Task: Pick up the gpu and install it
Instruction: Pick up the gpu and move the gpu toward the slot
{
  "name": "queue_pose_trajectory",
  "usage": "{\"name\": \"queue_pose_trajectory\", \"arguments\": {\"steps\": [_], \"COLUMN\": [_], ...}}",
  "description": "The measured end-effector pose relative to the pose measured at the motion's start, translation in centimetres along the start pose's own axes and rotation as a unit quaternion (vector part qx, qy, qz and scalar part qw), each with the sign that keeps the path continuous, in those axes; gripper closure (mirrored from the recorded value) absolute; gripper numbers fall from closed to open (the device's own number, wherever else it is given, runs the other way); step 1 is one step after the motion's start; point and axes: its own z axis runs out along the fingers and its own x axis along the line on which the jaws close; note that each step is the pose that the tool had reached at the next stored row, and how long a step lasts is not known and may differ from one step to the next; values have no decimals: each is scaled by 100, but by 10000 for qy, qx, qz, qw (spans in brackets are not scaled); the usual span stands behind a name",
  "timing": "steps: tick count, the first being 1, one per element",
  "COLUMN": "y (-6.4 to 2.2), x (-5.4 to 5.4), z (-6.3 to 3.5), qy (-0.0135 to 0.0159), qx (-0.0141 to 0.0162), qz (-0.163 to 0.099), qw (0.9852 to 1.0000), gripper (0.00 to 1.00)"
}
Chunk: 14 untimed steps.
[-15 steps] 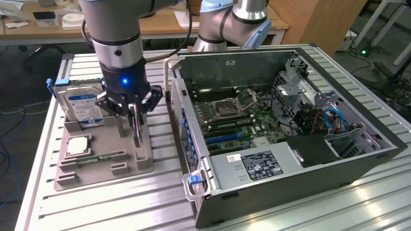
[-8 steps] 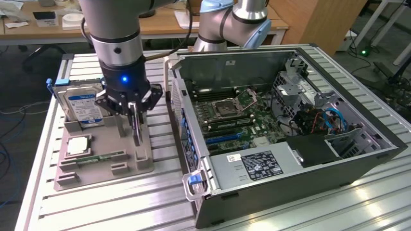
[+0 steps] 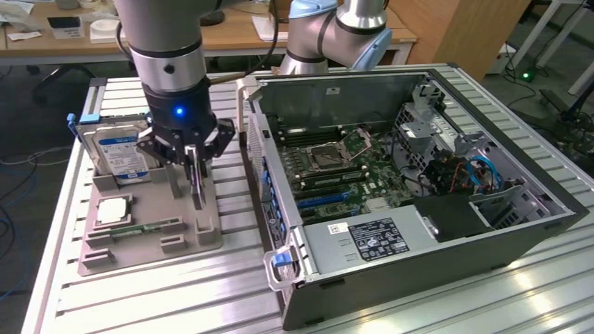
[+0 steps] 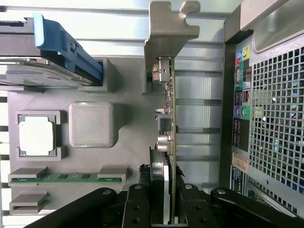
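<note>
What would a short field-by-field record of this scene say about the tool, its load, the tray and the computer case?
gpu: thin flat circuit card with silvery metal bracket, upright on edge over the grey plastic tray
tool: black-fingered, shut on the gpu
tray holds: silver hard drive with blue-white label; square silver processor chip; slim green memory stick
case: open dark metal computer case, beside the tray on the exterior view's right; gpu not installed

Silver-grey arm (image 3: 163,49), black tool (image 3: 192,167) (a blue light (image 3: 178,110) glows above it).
</note>
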Motion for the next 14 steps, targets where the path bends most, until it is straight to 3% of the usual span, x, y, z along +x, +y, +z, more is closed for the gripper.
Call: {"name": "queue_pose_trajectory", "arguments": {"steps": [14], "y": [1], "x": [-1], "z": [-45], "qy": [1], "qx": [1], "qz": [0], "qw": [10000], "gripper": [72]}}
